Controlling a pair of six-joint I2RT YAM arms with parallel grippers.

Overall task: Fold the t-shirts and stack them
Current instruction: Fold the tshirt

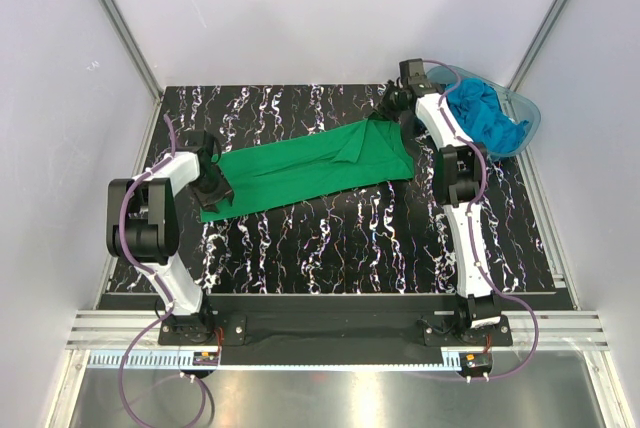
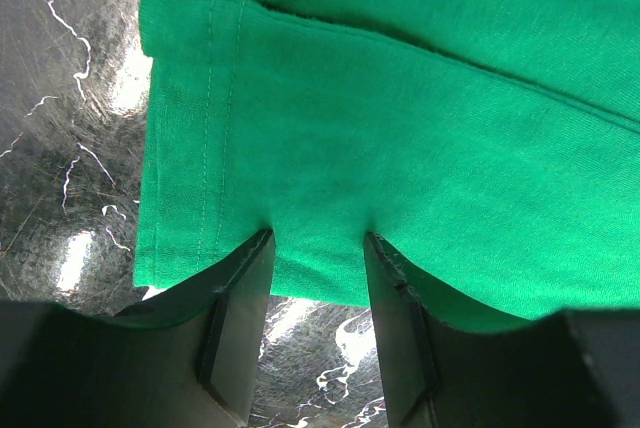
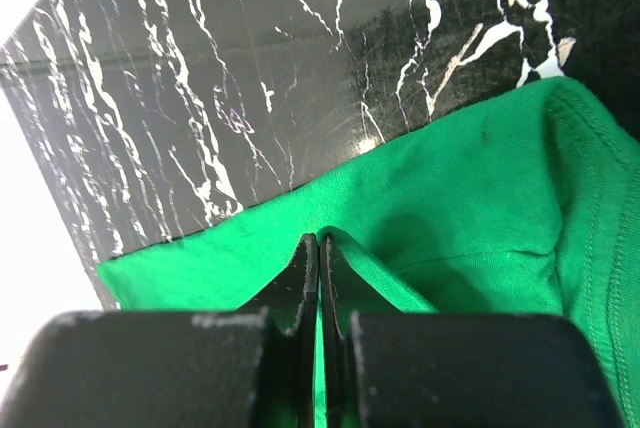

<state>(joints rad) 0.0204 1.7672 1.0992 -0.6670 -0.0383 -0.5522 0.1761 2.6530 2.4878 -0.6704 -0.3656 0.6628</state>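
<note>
The bright green t-shirt [image 1: 300,173] lies stretched in a long band slanting across the black marbled table. My left gripper [image 1: 215,193] is at its lower left end. In the left wrist view the gripper [image 2: 318,236] is open, its fingertips [image 2: 262,243] resting on the edge of the green t-shirt [image 2: 400,98] near a stitched hem. My right gripper [image 1: 392,120] is at the shirt's upper right end. In the right wrist view it [image 3: 320,238] is shut on a pinched fold of the green t-shirt [image 3: 450,198]. Turquoise-blue t-shirts [image 1: 490,116] lie bunched in the tub.
The clear blue-tinted plastic tub [image 1: 530,118] stands at the back right corner of the table [image 1: 330,248]. White walls and metal frame posts close in the back and sides. Both arm bases sit at the near edge.
</note>
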